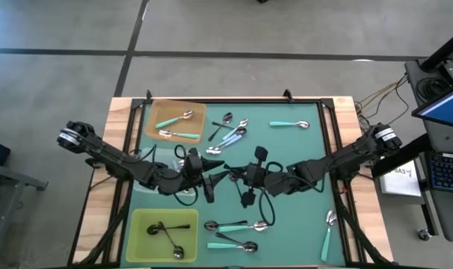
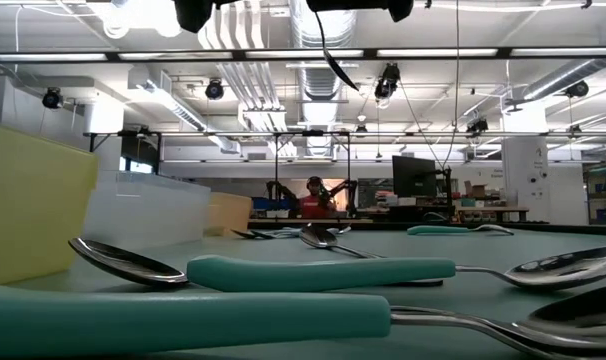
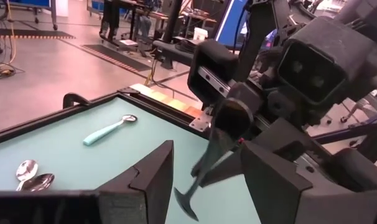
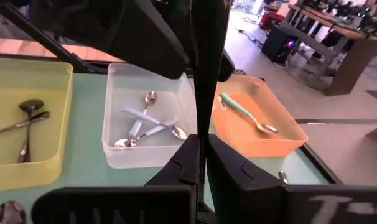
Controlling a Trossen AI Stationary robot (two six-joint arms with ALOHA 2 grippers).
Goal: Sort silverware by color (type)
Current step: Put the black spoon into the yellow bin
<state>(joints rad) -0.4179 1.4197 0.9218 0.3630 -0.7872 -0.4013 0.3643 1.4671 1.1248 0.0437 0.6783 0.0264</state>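
Note:
Above the middle of the green mat (image 1: 301, 149) my two grippers meet tip to tip. My right gripper (image 1: 234, 176) is shut on a black spoon (image 3: 206, 165), one piece of the silverware. My left gripper (image 1: 214, 178) is open. Its two fingers (image 3: 157, 177) stand on either side of the spoon's lower end (image 3: 185, 208) without touching it. Other spoons lie loose on the mat: a mixed cluster (image 1: 230, 131), a teal one (image 1: 290, 124), several near the front edge (image 1: 234, 233), and one at the right (image 1: 329, 228). My right gripper pinches the black spoon's thin handle (image 4: 206, 134) between its two shut fingers, which reach in roughly level from the table's right. The handle runs straight on past the fingertips (image 4: 191, 152) across the fingers. The spoon slants in the air, clear of the mat. Which end is gripped I cannot tell.
Three shallow trays stand along the left side. The orange tray (image 1: 200, 112) holds teal spoons, the clear tray (image 4: 114, 93) holds pale blue ones, and the yellow tray (image 1: 137, 224) holds black ones. A black frame (image 1: 327, 112) borders the mat. Far behind the table a person shows.

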